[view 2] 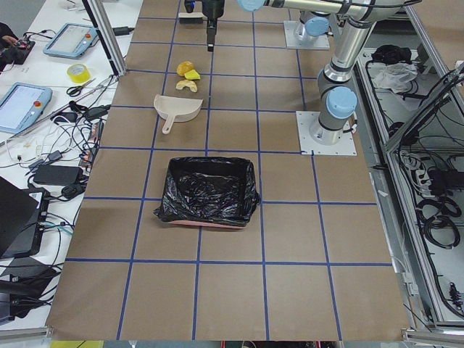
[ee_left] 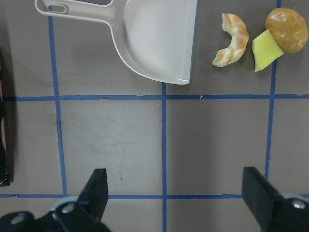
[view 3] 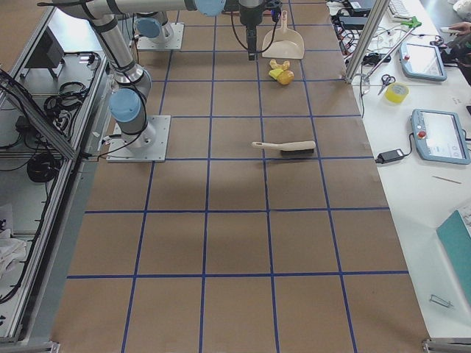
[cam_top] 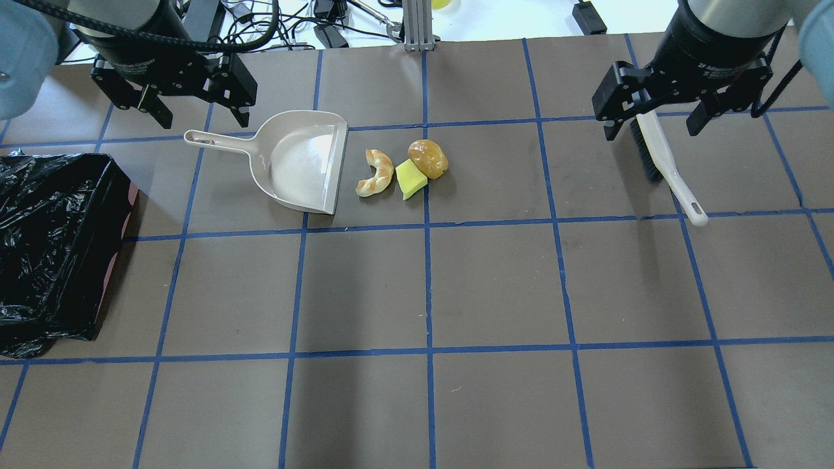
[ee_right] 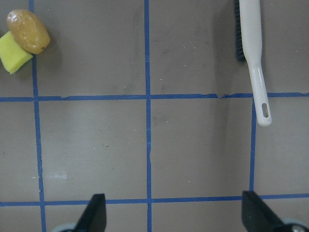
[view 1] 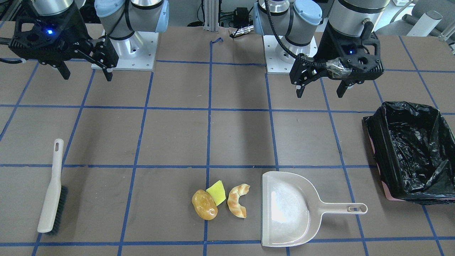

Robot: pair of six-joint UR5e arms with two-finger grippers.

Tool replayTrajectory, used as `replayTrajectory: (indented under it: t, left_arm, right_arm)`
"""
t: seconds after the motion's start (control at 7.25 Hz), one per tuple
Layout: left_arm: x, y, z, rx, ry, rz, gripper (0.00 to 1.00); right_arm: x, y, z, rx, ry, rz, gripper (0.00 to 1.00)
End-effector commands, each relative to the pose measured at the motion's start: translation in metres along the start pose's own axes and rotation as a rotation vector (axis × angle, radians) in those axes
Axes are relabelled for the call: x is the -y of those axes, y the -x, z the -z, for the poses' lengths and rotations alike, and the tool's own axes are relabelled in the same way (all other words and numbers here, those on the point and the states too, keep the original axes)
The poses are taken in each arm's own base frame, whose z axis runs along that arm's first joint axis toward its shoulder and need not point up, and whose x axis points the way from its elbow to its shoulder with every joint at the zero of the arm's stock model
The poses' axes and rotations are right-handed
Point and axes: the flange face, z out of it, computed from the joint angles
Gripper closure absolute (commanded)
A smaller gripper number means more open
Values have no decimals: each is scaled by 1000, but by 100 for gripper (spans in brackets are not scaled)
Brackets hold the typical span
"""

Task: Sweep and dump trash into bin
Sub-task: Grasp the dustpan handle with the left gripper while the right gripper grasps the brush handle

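Overhead exterior puts the trash midway across the surface, on the side far from the base. Potato touches wedge, with the croissant just beside. They look light, the potato hard and glossy. I'd expect the potato to roll, so I'd sweep them, not pinch. The row runs left to right, and the croissant's hollow faces the mouth of the dustpan next to it. The pan's handle points toward the bin, well apart at the robot's left. The brush lies far right, handle end toward the base, seemingly on its side, though it is partly hidden. I'd grip its handle. Left jaws and right jaws both hang wide open, holding nothing.
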Motion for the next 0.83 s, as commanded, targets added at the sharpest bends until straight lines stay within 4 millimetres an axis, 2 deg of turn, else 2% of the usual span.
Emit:
replayTrajectory:
  t: [0.0, 0.14, 0.41, 0.55, 0.69]
  left_arm:
    - [-1, 1, 0, 12, 0, 7, 0]
    - [-1, 2, 1, 20, -1, -5, 0]
    - [6, 7, -13, 15, 29, -49, 0]
    - [8, 7, -24, 12, 58, -80, 0]
    - [6, 7, -46, 12, 85, -90, 0]
  right_arm:
    - [-1, 0, 2, -3, -3, 0, 0]
    - [-1, -1, 1, -13, -3, 0, 0]
    - [1, -3, 6, -18, -36, -3, 0]
    - [2, -8, 4, -21, -31, 2, 0]
    - [5, -12, -3, -24, -13, -2, 0]
